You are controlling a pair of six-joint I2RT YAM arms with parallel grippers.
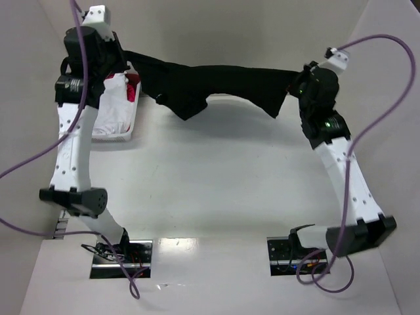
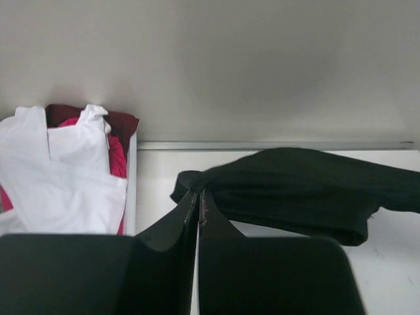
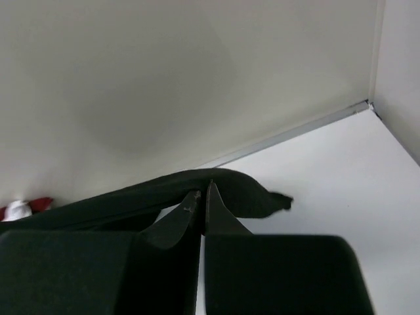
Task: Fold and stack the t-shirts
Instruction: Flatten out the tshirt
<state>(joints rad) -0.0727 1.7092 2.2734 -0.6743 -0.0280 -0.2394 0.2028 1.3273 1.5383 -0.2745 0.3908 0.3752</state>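
While aloft, black t-shirt (image 1: 216, 85) clamped in left pincer (image 2: 199, 194) and right pincer (image 3: 203, 190).

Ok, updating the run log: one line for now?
black t-shirt stretched aloft; left gripper shut on it; right gripper shut on it; white t-shirt, red t-shirt in white basket
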